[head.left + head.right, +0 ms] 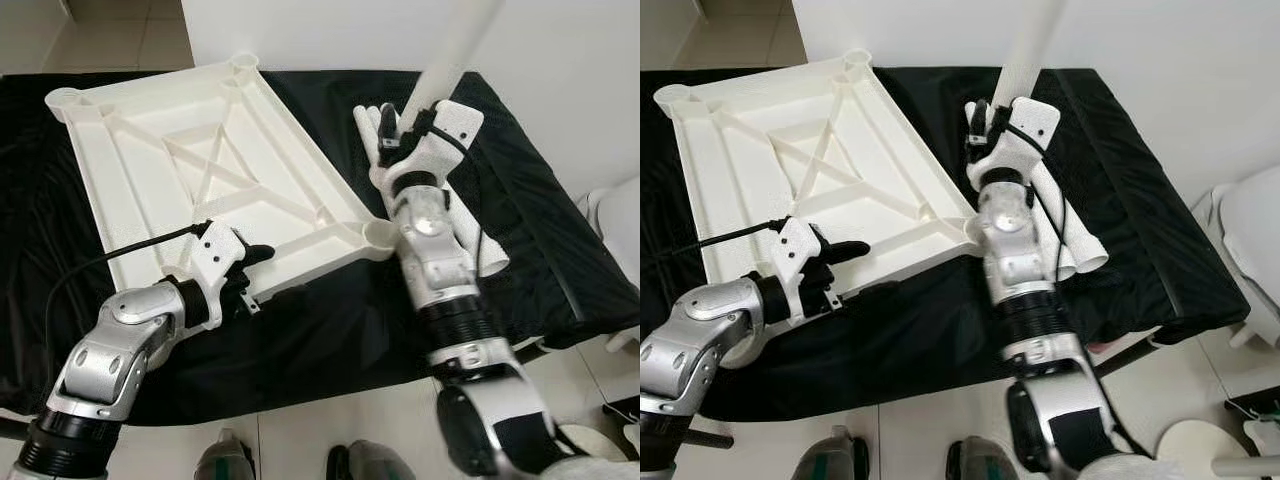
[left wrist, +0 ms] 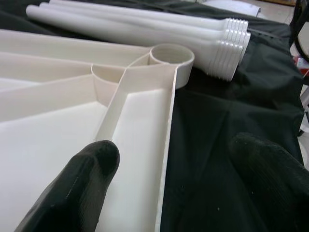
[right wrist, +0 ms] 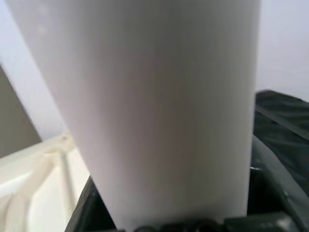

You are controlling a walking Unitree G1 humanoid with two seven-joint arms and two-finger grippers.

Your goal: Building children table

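Note:
The white plastic tabletop (image 1: pixel 190 170) lies upside down on a black cloth, its ribs and corner sockets facing up. My left gripper (image 1: pixel 248 270) is open at the tabletop's near rim. One finger (image 2: pixel 96 164) is over the inner panel and the other over the cloth, with the rim between them. Just right of the near-right corner socket (image 1: pixel 380 233), my right gripper (image 1: pixel 405 135) is shut on a white table leg (image 1: pixel 455 50) and holds it upright. That leg (image 3: pixel 159 106) shows close up in the right wrist view. Other legs (image 2: pixel 145 24) lie on the cloth behind the right arm.
The black cloth (image 1: pixel 1140 170) covers a low surface that ends just before my feet (image 1: pixel 225 460). A white wall stands behind it. A white rounded fixture (image 1: pixel 1250 230) is on the floor at the right. The spare legs' threaded ends (image 2: pixel 234 46) lie close to the corner socket.

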